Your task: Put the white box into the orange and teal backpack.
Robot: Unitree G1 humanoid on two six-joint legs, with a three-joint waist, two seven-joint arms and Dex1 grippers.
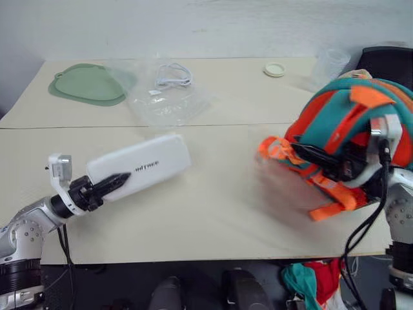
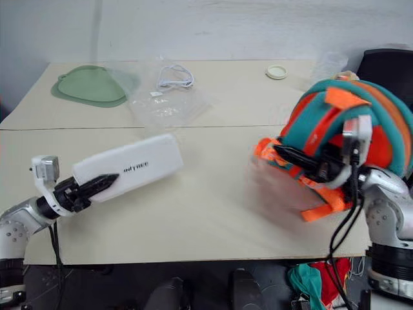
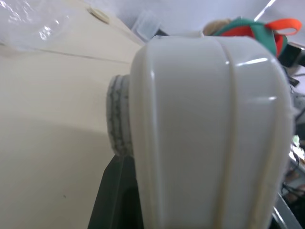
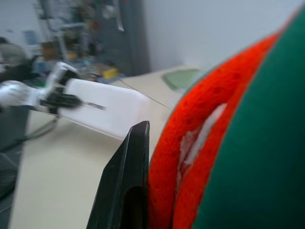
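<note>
Box handling: white box [image 1: 145,165] looks rigid, smooth, likely slippery, held off the table [image 1: 213,213] at one end by left gripper [image 1: 116,182], fingers pinching it. Long overhang (may droop or twist), so grip nearer the middle. Right gripper [image 2: 293,157] clamps soft, floppy orange and teal backpack [image 2: 352,126], held aloft well right of the box.

1. I see the white box [image 1: 147,165] as hard plastic, smooth with a slight gloss.
2. The orange and teal backpack [image 2: 352,132] looks like soft matt cloth, fuzzy up close, with woven webbing loops.
3. The table [image 1: 213,213] looks matt beige to me.
4. The bag [image 1: 164,97] is clear, crinkly, shiny plastic.
5. The green mat [image 1: 87,85] looks matt, rubbery.
</note>
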